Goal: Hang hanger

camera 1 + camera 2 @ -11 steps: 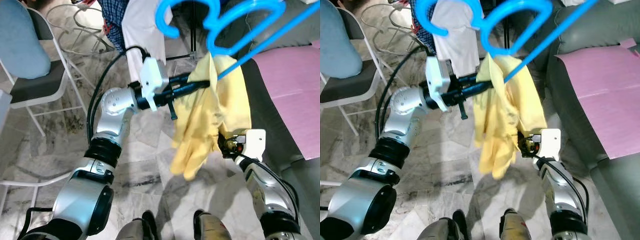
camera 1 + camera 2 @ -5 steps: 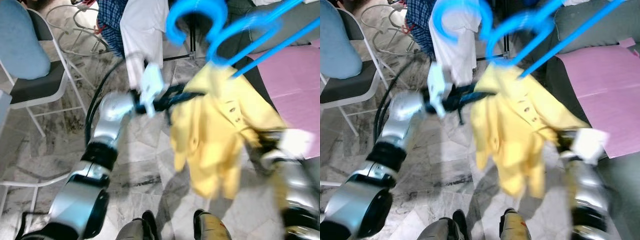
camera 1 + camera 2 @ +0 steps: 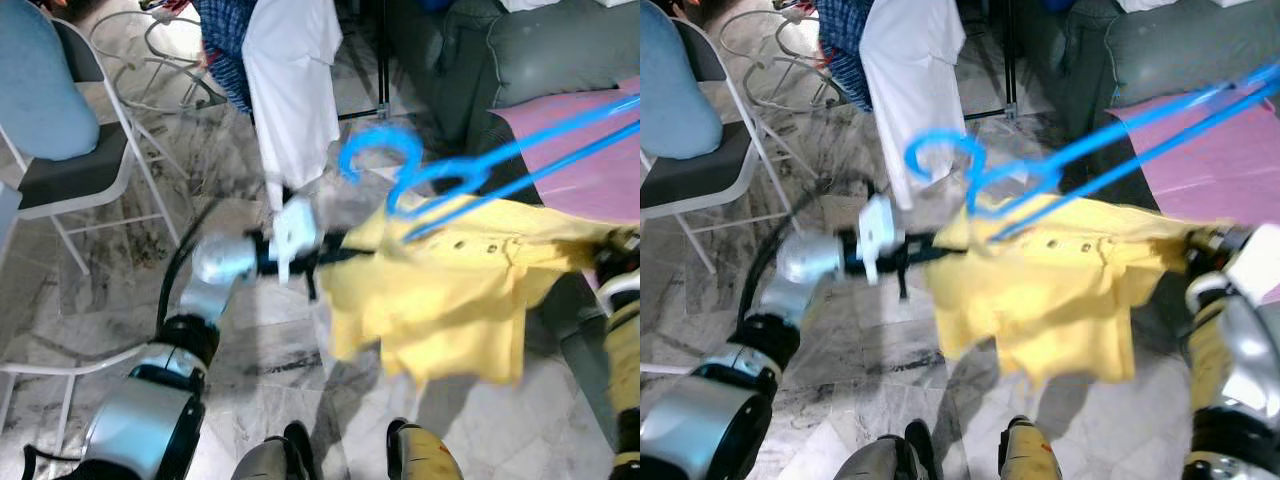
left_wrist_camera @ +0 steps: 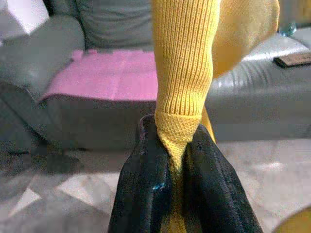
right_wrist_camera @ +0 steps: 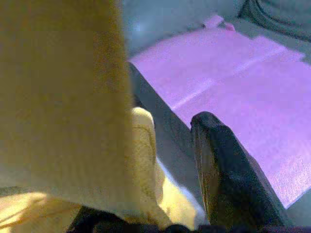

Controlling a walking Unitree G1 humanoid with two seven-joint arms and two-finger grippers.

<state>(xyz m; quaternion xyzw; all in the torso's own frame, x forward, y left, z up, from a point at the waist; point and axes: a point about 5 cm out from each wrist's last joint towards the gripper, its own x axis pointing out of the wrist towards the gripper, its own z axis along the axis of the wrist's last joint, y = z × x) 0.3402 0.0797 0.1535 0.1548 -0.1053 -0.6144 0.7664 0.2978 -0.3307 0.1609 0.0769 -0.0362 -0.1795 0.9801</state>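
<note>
Blurred by motion in both eye views. One grey sofa [image 3: 540, 50] under one pink sheet [image 3: 1220, 150], cut off at the frame edge. One yellow shirt [image 3: 450, 290] stretched between both arms. One blue hanger [image 3: 1060, 170] tilted above the collar, far end out of frame. Left gripper [image 4: 172, 160] pinched tight on a ribbed yellow collar. Right gripper [image 5: 160, 194] parted, cloth between; grip unclear.
</note>
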